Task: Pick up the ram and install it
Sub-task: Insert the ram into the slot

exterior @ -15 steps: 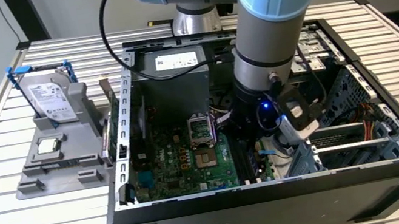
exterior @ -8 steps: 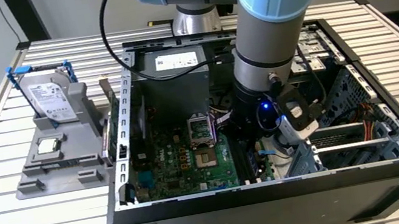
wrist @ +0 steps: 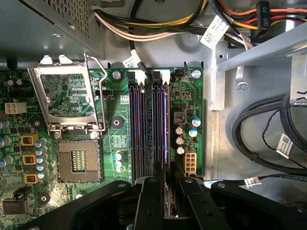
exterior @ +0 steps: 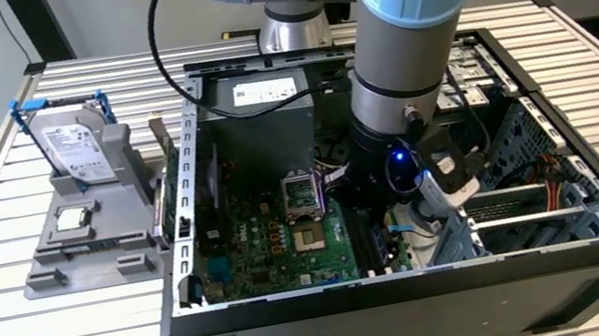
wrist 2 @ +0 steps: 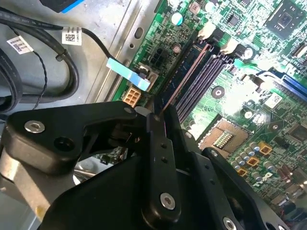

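The gripper (wrist: 168,194) is down inside the open computer case (exterior: 188,150). Its two fingers (wrist: 151,201) are pressed in on the ram (wrist 2: 184,78), which they pinch by one end. The stick shows as a thin edge running out from between the fingertips.

On a clock face laid over the exterior view, the arm (exterior: 402,48) comes down from about twelve o'clock. Its wrist sits at roughly three o'clock from the processor socket (exterior: 312,238), over the strip of board that holds the memory slots (wrist: 148,129).

The relation that matters is the ram's long axis against those slots. In the second wrist view, the stick's edge runs from the gripper (wrist 2: 156,120) straight along the slots (wrist 2: 201,81), parallel to them and not crossing them. It appears to lie over the outermost slot, the one farthest from the socket (the small white connector (wrist 2: 132,97) sits on that same side). In the exterior view the slots run close to twelve-to-six, so the stick lies along that line too.

The ram is directly under the fingers, not off to one side, so the gap that counts is between its lower edge and the slot. Whether that edge is already in the slot or just above it cannot be told.

At nine o'clock from the case, right beside it, a grey stand (exterior: 85,247) holds the hard drive (exterior: 74,148) and a small square chip (exterior: 71,217).
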Motion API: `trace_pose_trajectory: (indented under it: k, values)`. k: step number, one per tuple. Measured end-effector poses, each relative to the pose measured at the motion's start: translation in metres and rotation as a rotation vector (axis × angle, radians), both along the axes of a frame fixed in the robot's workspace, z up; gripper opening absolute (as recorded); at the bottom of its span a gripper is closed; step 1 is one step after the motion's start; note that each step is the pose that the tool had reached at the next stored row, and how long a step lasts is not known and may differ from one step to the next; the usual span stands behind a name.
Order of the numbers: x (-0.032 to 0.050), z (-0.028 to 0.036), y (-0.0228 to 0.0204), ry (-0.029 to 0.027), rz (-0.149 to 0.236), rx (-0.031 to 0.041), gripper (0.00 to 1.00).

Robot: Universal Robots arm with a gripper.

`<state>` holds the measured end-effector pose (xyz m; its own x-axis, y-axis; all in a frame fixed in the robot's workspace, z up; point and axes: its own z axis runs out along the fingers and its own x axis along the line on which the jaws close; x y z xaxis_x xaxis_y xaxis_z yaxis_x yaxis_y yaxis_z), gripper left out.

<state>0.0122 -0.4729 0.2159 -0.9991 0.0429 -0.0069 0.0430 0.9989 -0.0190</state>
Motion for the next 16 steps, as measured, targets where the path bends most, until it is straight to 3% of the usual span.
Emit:
trace_pose_trajectory:
  k: [7,11,12,16]
  values:
    - [0.0001,0.0308,0.0001,-0.0002,0.0,0.0006,1.0]
    - [0.0,0.0321,0.0,-0.0001,0.0,0.0002,1.0]
    - [0.0,0.0321,0.0001,-0.0002,0.0,0.0007,0.0]
    - [0.0,0.0331,0.0001,-0.0001,0.0,0.0004,0.0]
